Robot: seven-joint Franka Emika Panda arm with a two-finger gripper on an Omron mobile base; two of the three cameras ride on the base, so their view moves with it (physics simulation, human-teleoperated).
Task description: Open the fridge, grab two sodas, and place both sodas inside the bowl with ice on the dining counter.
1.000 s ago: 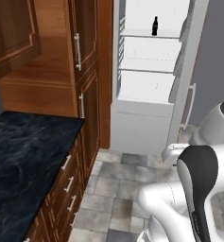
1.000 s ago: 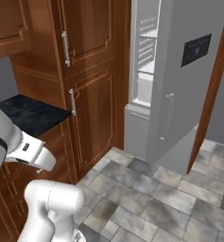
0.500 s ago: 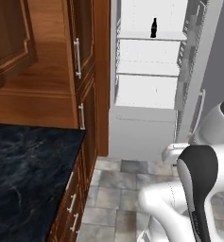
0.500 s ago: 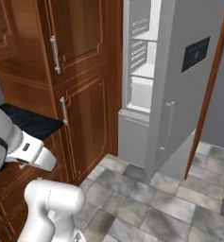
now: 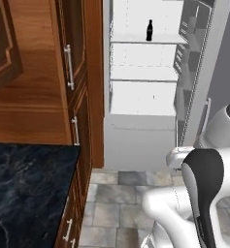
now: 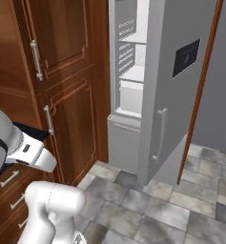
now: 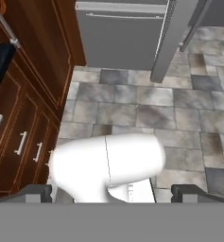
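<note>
The fridge stands open, its white shelves bare except for one soda, a slim black bottle upright on an upper shelf. Its silver-grey door is swung out to the right, with a dark panel and a vertical handle on its outer face. In the hand view my gripper is open, its two dark fingertips wide apart with nothing between them, pointing down at the tiled floor in front of the fridge's lower drawer. The bowl is out of view.
Tall brown wooden cabinets flank the fridge on the left. A black veined marble counter top on brown drawers lies at the lower left; I cannot tell whether it is the dining counter. Grey floor tiles stretch before the fridge.
Both base views have shifted: the base has driven on and the fridge and cabinets now stand closer and more square ahead. The gripper stays open.
</note>
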